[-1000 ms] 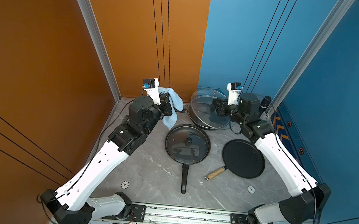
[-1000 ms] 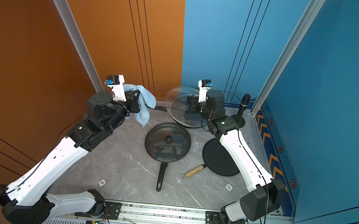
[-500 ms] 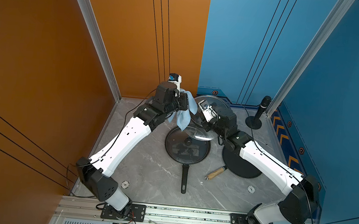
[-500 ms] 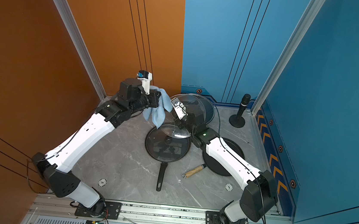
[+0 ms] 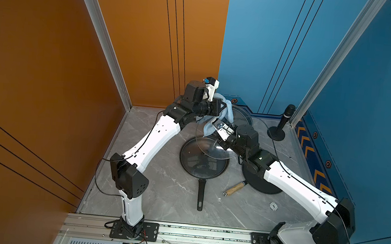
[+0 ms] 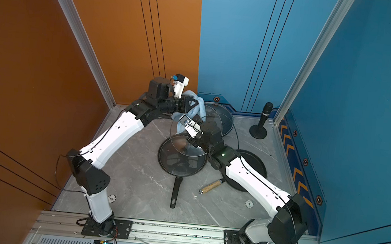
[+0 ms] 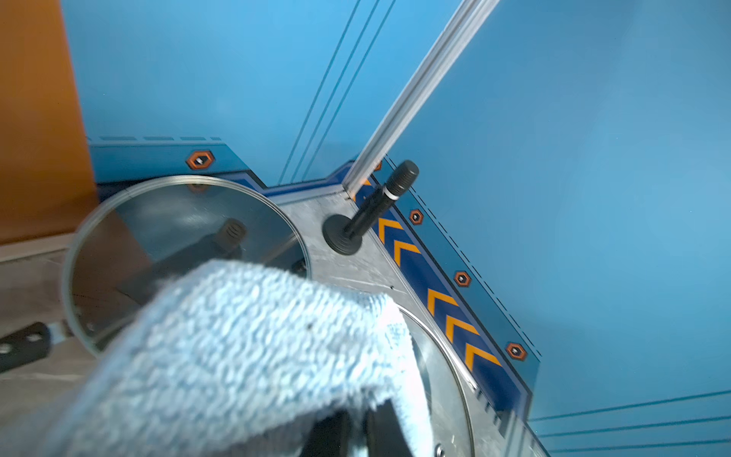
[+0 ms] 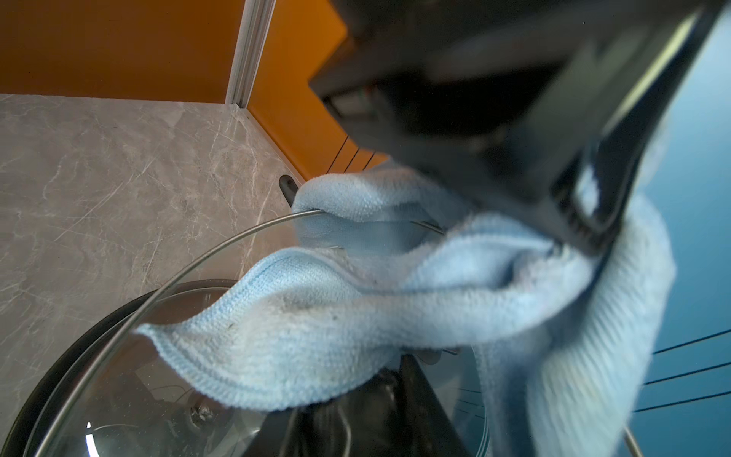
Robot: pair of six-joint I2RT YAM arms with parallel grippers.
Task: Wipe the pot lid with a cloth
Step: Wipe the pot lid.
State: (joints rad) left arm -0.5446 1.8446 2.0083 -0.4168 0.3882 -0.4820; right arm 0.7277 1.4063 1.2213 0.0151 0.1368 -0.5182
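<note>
Left gripper (image 5: pixel 223 106): pinched shut on a fold of the cloth (image 8: pixel 316 328), rest draped over the rim of the pot lid (image 5: pixel 205 144). Right gripper (image 5: pixel 224 143): closed on that lid, held tilted in the air over the lidded frying pan (image 5: pixel 201 194), near the back edge of the tabletop (image 5: pixel 158 192). Likely risks: hard wiping push twisting the glass out of its grip onto the pan below; cloth snagging the rim, pulling free.
</note>
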